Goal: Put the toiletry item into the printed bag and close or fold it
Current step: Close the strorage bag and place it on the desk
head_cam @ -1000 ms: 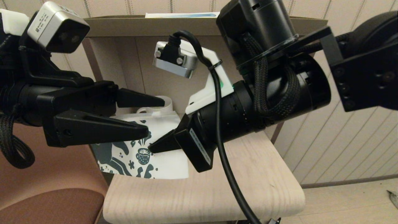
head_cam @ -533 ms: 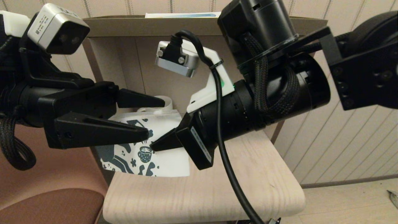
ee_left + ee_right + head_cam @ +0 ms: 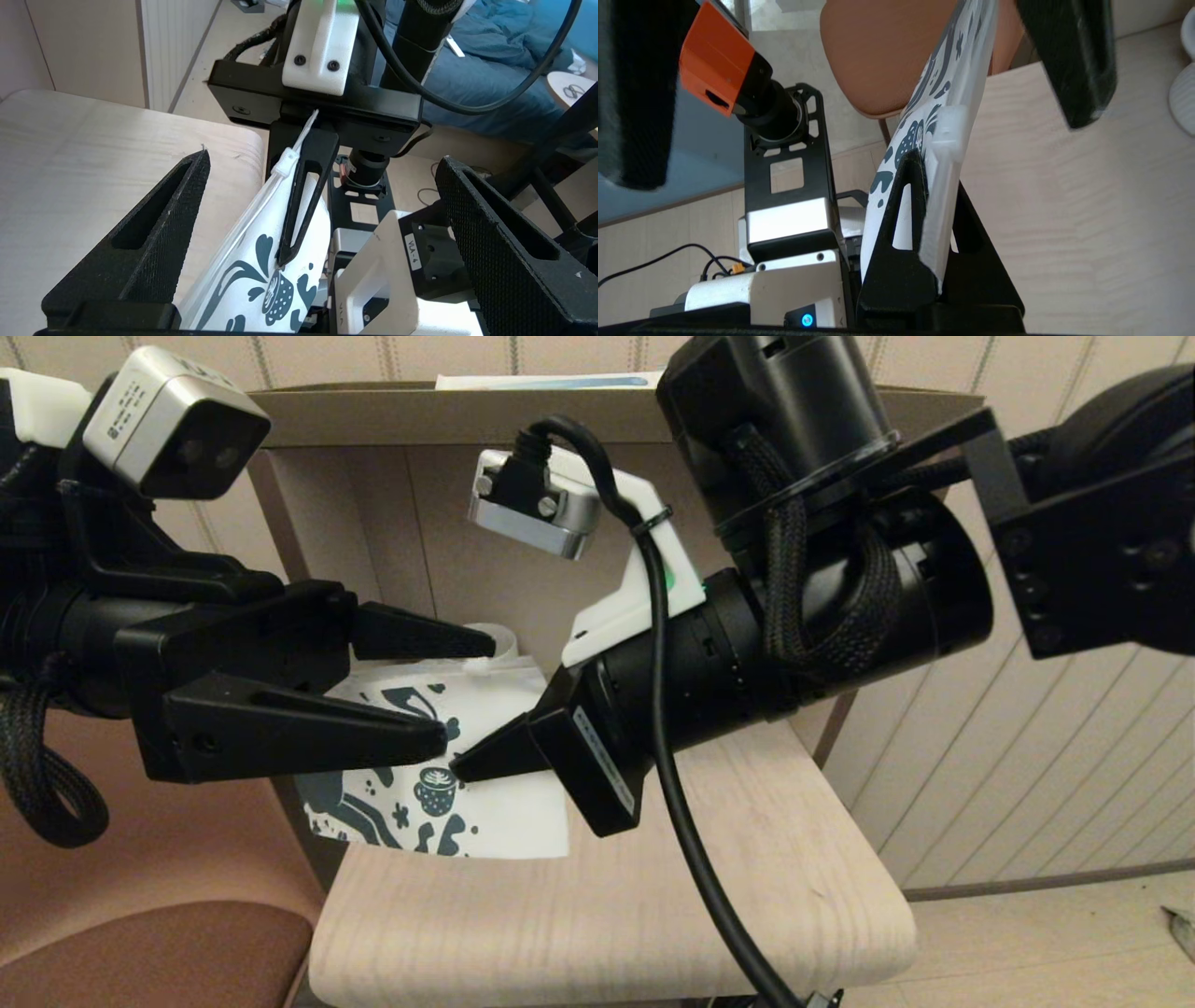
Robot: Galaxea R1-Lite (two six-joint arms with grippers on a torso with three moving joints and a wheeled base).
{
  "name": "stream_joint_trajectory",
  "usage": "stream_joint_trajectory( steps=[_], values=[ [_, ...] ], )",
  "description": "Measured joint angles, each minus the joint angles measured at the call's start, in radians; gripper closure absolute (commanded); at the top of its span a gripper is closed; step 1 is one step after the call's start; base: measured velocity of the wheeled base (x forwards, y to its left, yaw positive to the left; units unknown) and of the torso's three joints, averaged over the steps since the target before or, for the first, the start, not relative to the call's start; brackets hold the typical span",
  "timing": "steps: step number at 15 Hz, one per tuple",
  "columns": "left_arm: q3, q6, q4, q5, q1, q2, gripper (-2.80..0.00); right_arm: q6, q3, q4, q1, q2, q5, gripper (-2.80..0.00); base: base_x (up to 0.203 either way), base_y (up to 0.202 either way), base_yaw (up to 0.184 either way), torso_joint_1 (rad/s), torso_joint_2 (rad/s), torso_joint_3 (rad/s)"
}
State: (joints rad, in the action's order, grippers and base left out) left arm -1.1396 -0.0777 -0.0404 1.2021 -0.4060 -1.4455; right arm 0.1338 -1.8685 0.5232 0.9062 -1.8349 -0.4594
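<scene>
A robot's two black grippers meet over a pale wooden table (image 3: pixel 747 896) that stands against a panelled wall. The right gripper (image 3: pixel 462 767) reaches in from the right, its two fingers pressed together on the printed bag (image 3: pixel 504 817), pinching its edge and holding it above the table's near left part. The bag is white with dark teal motifs, among them a cup and leaves. In the right wrist view the bag (image 3: pixel 952 93) stands on edge between the clamped fingers, with a white plastic zip slider at its edge. The left gripper (image 3: pixel 457 691) comes in from the left with its fingers spread wide apart, one above the other, on either side of the bag's upper left edge and holding nothing. In the left wrist view the bag (image 3: pixel 261 261) hangs between its spread fingers, touching neither. A cream mug (image 3: pixel 499 649) stands behind the bag, mostly hidden. A long white-and-blue box (image 3: pixel 541 380) lies on a shelf at the far side. The toiletry tube cannot be seen.
</scene>
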Motion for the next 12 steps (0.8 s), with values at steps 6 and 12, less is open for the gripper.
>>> stream_joint_trajectory(
  steps=[6,12],
  values=[
    [0.001,0.000,0.000,0.000,-0.004,0.000,-2.80,-0.001,-0.007,0.000,0.000,-0.009,0.000,0.00,0.000,0.000,0.000,0.000,0.00,0.000],
    [0.010,-0.019,0.000,0.000,-0.003,0.002,0.00,0.000,-0.009,0.000,0.000,-0.012,0.000,0.00,0.000,0.000,0.000,0.000,0.00,0.000]
  ],
)
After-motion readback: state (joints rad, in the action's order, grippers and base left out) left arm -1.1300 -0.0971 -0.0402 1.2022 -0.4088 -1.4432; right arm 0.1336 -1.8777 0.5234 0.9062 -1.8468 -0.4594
